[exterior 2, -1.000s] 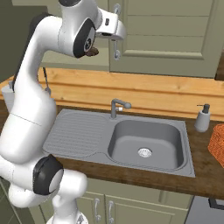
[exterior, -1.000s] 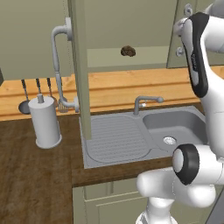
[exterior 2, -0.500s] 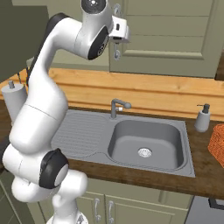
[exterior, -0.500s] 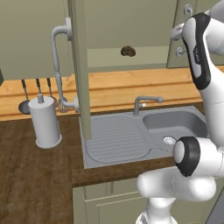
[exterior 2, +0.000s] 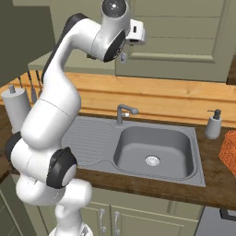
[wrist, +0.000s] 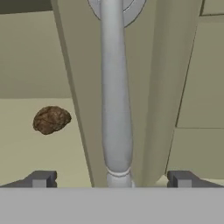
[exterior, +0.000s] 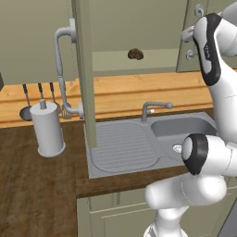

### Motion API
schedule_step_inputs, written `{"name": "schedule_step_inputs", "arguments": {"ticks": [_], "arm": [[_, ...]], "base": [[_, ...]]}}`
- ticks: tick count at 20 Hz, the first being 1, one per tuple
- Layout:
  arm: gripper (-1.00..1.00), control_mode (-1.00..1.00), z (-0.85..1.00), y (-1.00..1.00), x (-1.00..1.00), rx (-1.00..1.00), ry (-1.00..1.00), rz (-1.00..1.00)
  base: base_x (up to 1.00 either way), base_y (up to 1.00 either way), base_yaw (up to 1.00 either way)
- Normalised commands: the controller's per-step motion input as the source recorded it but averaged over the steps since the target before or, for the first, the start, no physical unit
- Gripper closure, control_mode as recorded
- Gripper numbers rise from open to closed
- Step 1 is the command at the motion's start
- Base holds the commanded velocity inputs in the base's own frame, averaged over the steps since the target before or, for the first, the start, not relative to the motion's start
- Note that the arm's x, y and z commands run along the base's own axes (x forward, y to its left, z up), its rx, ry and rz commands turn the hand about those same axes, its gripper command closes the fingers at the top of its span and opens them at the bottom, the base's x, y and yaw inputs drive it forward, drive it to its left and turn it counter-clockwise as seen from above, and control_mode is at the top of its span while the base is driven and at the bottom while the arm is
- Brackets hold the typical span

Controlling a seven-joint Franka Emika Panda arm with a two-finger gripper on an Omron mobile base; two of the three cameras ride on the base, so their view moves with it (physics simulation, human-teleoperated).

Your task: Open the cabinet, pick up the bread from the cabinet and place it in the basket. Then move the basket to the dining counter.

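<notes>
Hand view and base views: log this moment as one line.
cabinet: left door open | bread: on shelf | gripper: open, straddling right door handle | basket: on worktop

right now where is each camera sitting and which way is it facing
Left base view: behind the arm on its left, looking forward at the open cabinet, bread and sink; white arm at right.
Right base view: behind on the right, over the same sink, basket at the edge; arm at left.
Hand view: on the hand, facing a grey handle and the bread; gripper open.
Both base views share sink and faucet.
</notes>
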Motion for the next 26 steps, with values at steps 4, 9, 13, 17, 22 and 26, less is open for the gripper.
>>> {"name": "schedule_step_inputs", "arguments": {"ticks": [4, 9, 13, 17, 22, 26], "arm": [[-1.00, -1.00, -0.04, -0.13, 0.52, 0.00, 0.00, 0.00], [-1.00, -1.00, -0.02, 0.00, 0.23, 0.00, 0.00, 0.01], [-1.00, -1.00, -0.21, 0.00, 0.00, 0.00, -0.02, 0.00], [1.00, -1.00, -0.21, 0.01, 0.17, 0.00, -0.06, 0.00], [1.00, -1.00, -0.01, -0.14, 0.11, 0.00, -0.01, 0.00], [1.00, -1.00, 0.02, -0.52, -0.48, 0.00, 0.00, 0.00]], "base": [[0.00, 0.00, 0.00], [0.00, 0.00, 0.00], [0.00, 0.00, 0.00], [0.00, 0.00, 0.00], [0.00, 0.00, 0.00], [0.00, 0.00, 0.00]]}}
